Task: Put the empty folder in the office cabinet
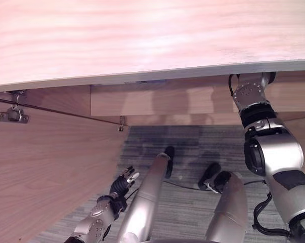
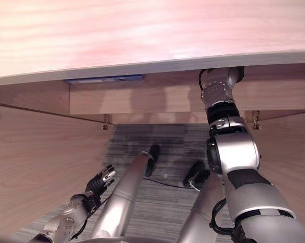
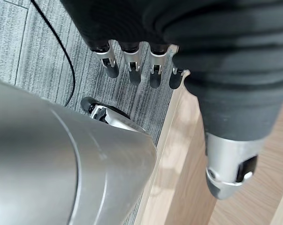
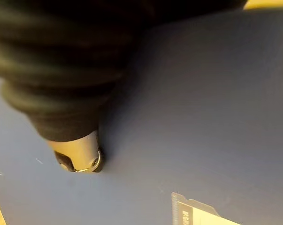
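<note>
Closest to me, my left hand [image 1: 124, 181] hangs low over the grey carpet [image 1: 187, 147], just beside the open left door [image 1: 41, 167] of the cabinet. Its fingers [image 3: 132, 70] are straight and loose, and it has nothing in it. My right arm [image 1: 271, 152] goes up and away from me and slips in under the cabinet's wide top board [image 1: 142, 35]. My right hand [image 4: 78, 157] is in there, pressed close to the blue folder [image 4: 202, 93]. My thumb lies on its flat blue face, not far from a pale label [image 4: 197, 213]. I cannot tell how wide this hand is open, but it grips the folder. From my head I see a thin blue strip [image 2: 104, 79] tucked right under the front edge of the top board. I think that is another blue folder's edge, lying flat, with its long side going across from left to right. The folder at my right hand sits where my right arm goes in, far from my left hand down low. My right hand is the one to finish, I think, by letting go of the folder and drawing back out.
</note>
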{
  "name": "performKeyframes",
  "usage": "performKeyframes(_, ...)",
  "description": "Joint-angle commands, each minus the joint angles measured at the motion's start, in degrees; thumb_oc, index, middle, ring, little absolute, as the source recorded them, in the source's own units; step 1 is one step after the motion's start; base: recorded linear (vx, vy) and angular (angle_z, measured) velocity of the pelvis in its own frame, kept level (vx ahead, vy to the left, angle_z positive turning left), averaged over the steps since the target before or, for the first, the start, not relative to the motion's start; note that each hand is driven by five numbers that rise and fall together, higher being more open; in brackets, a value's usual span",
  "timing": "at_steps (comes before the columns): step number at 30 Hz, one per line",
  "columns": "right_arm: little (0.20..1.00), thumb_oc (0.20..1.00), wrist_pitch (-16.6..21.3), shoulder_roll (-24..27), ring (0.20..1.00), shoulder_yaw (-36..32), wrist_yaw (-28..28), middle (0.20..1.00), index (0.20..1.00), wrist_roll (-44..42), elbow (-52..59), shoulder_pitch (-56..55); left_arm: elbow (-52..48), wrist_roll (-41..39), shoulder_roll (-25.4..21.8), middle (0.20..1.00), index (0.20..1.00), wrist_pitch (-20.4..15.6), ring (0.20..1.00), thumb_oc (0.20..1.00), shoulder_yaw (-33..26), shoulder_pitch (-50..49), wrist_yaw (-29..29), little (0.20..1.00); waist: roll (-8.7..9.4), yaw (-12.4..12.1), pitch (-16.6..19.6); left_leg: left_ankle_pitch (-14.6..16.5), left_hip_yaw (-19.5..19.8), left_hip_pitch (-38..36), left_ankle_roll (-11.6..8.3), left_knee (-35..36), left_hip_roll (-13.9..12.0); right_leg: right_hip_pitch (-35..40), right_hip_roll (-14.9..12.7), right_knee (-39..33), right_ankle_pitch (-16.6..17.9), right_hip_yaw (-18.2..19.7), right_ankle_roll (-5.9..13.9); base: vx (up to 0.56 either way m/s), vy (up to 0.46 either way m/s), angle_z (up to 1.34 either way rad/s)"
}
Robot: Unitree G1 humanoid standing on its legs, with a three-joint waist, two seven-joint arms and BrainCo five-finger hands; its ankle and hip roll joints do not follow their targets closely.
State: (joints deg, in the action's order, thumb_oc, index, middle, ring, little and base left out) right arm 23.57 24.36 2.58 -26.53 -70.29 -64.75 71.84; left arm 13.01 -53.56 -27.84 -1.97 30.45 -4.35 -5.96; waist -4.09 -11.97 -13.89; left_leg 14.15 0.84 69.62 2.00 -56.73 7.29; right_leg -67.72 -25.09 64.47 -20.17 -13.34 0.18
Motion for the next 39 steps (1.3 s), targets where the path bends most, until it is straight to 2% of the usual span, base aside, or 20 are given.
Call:
performKeyframes(1, 0.200, 0.200, -1.89, 0.29, 0.200, 1.79, -1.06, 0.200, 0.200, 0.92, 6.67, 0.38, -3.49, -1.28, -1.88, 1.000, 1.000, -1.79, 1.000, 1.000, 1.73, 0.16, -1.00, 1.000, -1.06, -0.07, 0.28, 3.10, 2.84, 0.84, -0.48, 1.16, -0.52, 0.04, -0.78, -2.65, -0.40, 2.57, 2.53, 0.00, -0.011, 0.19)
performKeyframes(9, 0.200, 0.200, -1.68, -2.44, 0.200, 1.42, -3.30, 0.200, 0.200, 2.42, 7.03, -2.50, -6.78, -2.83, -1.49, 1.000, 1.000, -3.37, 1.000, 1.000, 2.04, 1.71, -3.03, 1.000, -1.67, 0.10, -0.20, 3.28, 2.00, 6.08, -0.48, -1.95, 0.12, -5.90, -0.98, 1.76, -1.87, 4.06, 1.49, 0.00, 0.000, 0.03)
performKeyframes(13, 0.200, 0.200, -1.82, -3.77, 0.200, 1.66, -2.50, 0.200, 0.200, 2.09, 7.78, -3.23, -6.94, -2.96, -1.59, 1.000, 1.000, -3.22, 1.000, 1.000, 1.85, 1.57, -2.94, 1.000, -1.62, 0.19, 0.11, 3.22, 1.74, 5.54, -0.35, -1.18, -0.15, -5.64, -0.68, 1.19, -1.68, 3.96, 1.48, 0.00, 0.000, 0.00)
performKeyframes(14, 0.416, 0.416, -2.08, -3.75, 0.416, 2.15, -1.88, 0.416, 0.416, 2.15, 8.28, -3.52, -6.92, -3.07, -1.71, 1.000, 1.000, -3.20, 1.000, 1.000, 1.70, 1.51, -2.73, 1.000, -1.54, 0.19, 0.13, 3.16, 1.74, 5.36, -0.33, -0.88, -0.20, -5.50, -0.59, 0.90, -1.55, 3.92, 1.52, 0.00, 0.000, 0.00)
performKeyframes(15, 1.000, 1.000, -2.53, -3.62, 1.000, 2.74, -0.90, 1.000, 1.000, 1.80, 8.51, -3.87, -6.78, -3.23, -1.74, 1.000, 1.000, -3.10, 1.000, 1.000, 1.54, 1.31, -2.44, 1.000, -1.50, 0.20, 0.21, 3.01, 1.76, 5.07, -0.31, -0.42, -0.32, -5.33, -0.45, 0.48, -1.31, 3.89, 1.59, 0.00, 0.000, 0.00)
performKeyframes(17, 1.000, 1.000, -3.79, -3.57, 1.000, 4.50, 3.32, 1.000, 1.000, -1.35, 8.59, -4.44, -6.75, -3.54, -2.23, 1.000, 1.000, -2.62, 1.000, 1.000, 1.20, 1.03, -1.40, 1.000, -1.37, 0.15, 0.31, 2.69, 1.69, 4.52, -0.38, 0.49, -0.56, -4.77, -0.24, -0.63, -0.77, 3.68, 1.75, 0.00, 0.000, 0.00)
performKeyframes(20, 1.000, 1.000, -3.33, -4.22, 1.000, 4.58, 5.98, 1.000, 1.000, -3.90, 9.38, -5.40, -6.43, -3.85, -2.20, 1.000, 1.000, -2.17, 1.000, 1.000, 0.71, 0.53, -0.73, 1.000, -1.32, 0.15, 0.34, 2.32, 1.55, 3.82, -0.35, 1.48, -0.84, -4.16, -0.04, -1.58, -0.43, 3.38, 1.86, -0.01, -0.003, -0.03)
performKeyframes(34, 1.000, 1.000, -4.51, -2.87, 1.000, 10.09, 10.47, 1.000, 1.000, -1.58, 17.10, -7.37, -4.99, -4.69, -1.43, 1.000, 1.000, -1.49, 1.000, 1.000, -1.24, -0.08, 0.37, 1.000, -0.33, 1.28, 0.18, 1.92, 1.04, 3.61, -0.24, 2.41, -1.62, -4.24, 0.65, -3.10, 0.66, 3.47, 2.04, 0.00, 0.001, -0.03)
performKeyframes(35, 1.000, 1.000, -9.62, 2.75, 1.000, 16.63, 11.47, 1.000, 1.000, 7.88, 16.06, -7.02, -5.48, -4.48, -2.05, 1.000, 1.000, -1.41, 1.000, 1.000, -2.23, -1.14, 1.37, 1.000, 0.28, 1.54, -0.21, 1.93, 0.84, 3.63, -0.36, 2.24, -1.91, -4.56, 0.91, -2.95, 0.79, 3.82, 1.95, 0.00, 0.000, 0.00)
performKeyframes(36, 1.000, 1.000, -9.67, 2.79, 1.000, 16.69, 11.46, 1.000, 1.000, 7.93, 16.01, -6.90, -5.49, -4.47, -1.96, 1.000, 1.000, -1.40, 1.000, 1.000, -2.25, -1.11, 1.38, 1.000, 0.21, 1.59, -0.21, 1.77, 0.82, 3.74, -0.33, 2.30, -1.87, -4.68, 0.88, -2.98, 0.91, 3.84, 1.92, 0.00, 0.000, 0.00)
performKeyframes(37, 1.000, 1.000, -12.27, 5.56, 1.000, 19.88, 11.43, 1.000, 1.000, 13.05, 14.55, -6.13, -5.68, -4.06, -2.58, 1.000, 1.000, -1.47, 1.000, 1.000, -2.82, -1.56, 1.74, 1.000, 0.55, 1.74, -0.40, 1.83, 0.70, 3.72, -0.38, 2.26, -2.05, -4.75, 1.03, -3.03, 0.96, 3.98, 1.86, -0.04, -0.008, -0.01)
performKeyframes(38, 1.000, 1.000, -17.85, 9.40, 1.000, 27.08, 12.19, 1.000, 1.000, 22.17, 9.63, -2.71, -6.25, -3.12, -4.31, 1.000, 1.000, -1.67, 1.000, 1.000, -3.32, -1.52, 2.12, 1.000, 1.16, 2.30, -0.61, 1.56, 0.34, 4.28, -0.37, 2.18, -2.28, -5.46, 1.17, -3.18, 1.54, 4.13, 1.71, -0.03, -0.010, -0.03)
performKeyframes(39, 1.000, 1.000, -17.89, 9.36, 1.000, 27.24, 12.30, 1.000, 1.000, 22.20, 9.38, -2.38, -6.29, -3.12, -4.19, 1.000, 1.000, -1.65, 1.000, 1.000, -3.41, -1.50, 2.10, 1.000, 1.09, 2.37, -0.67, 1.57, 0.32, 4.33, -0.36, 2.16, -2.29, -5.53, 1.19, -3.16, 1.55, 4.17, 1.71, -0.03, -0.003, -0.04)
